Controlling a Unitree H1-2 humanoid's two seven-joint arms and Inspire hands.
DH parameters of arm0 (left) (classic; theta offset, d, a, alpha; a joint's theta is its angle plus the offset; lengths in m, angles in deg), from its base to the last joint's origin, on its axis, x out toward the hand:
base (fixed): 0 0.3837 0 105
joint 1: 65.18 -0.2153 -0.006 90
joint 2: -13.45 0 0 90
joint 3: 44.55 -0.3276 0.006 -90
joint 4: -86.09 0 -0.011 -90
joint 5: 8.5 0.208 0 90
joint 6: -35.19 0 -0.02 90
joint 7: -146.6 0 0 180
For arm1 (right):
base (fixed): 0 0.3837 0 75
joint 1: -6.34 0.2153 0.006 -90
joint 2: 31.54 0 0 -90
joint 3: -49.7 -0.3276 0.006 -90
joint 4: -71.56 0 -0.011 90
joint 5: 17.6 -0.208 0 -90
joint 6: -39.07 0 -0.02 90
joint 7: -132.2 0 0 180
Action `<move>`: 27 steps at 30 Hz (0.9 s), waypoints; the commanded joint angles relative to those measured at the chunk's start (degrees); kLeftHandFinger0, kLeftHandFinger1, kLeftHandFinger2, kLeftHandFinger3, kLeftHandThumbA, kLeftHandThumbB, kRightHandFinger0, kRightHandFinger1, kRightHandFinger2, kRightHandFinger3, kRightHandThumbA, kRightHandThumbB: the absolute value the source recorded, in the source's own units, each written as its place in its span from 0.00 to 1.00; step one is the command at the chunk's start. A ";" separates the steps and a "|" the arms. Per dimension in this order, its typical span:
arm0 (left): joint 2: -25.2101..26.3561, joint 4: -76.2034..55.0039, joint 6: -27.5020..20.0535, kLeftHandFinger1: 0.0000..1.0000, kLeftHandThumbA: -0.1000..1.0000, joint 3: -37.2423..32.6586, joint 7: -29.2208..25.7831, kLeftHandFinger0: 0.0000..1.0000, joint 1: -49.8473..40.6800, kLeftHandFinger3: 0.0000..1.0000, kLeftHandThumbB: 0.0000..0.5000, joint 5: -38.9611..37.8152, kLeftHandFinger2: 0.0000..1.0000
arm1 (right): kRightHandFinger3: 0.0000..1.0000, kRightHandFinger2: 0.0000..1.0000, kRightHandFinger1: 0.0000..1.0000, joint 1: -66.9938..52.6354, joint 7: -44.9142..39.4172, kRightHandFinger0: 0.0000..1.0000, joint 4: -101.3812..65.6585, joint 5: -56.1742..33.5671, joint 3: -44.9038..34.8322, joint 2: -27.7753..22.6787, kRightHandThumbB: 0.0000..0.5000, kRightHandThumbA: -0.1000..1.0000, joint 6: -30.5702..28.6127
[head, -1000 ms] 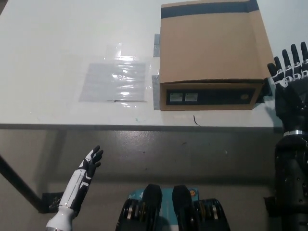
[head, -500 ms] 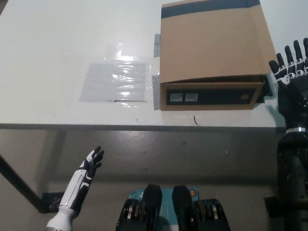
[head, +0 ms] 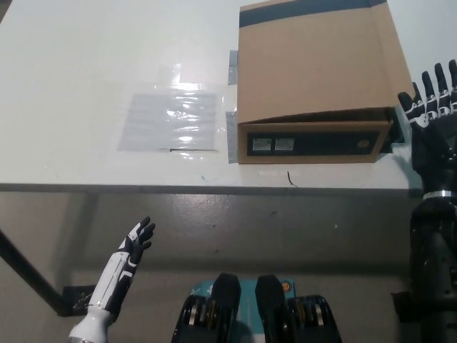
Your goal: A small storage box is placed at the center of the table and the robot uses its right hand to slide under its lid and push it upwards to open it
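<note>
Head view: storage box front toward robot (lid partly lifted on the right), open right hand beside.

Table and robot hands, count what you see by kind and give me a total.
Cardboard boxes: 1, the box on the table, lid partly lifted on the right.
Clear plastic sheets: 1, the sheet lying flat to the box's left.
Robot hands: 2, the right hand open beside the box's right edge, the left hand open below the table's front edge.
Total: 4
</note>
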 commanded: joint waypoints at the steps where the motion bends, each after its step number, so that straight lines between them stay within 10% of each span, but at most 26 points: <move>1: 0.94 -1.10 -1.89 1.00 1.00 0.37 0.55 1.00 1.26 1.00 1.00 -0.59 1.00 | 1.00 1.00 1.00 4.01 -1.91 1.00 0.89 -0.23 -0.26 0.39 0.62 1.00 -1.89; 27: 0.86 -1.08 -1.09 1.00 1.00 0.33 0.83 1.00 1.22 1.00 1.00 -0.60 1.00 | 1.00 1.00 1.00 2.60 1.10 1.00 -17.64 -0.42 2.64 4.23 0.64 1.00 5.14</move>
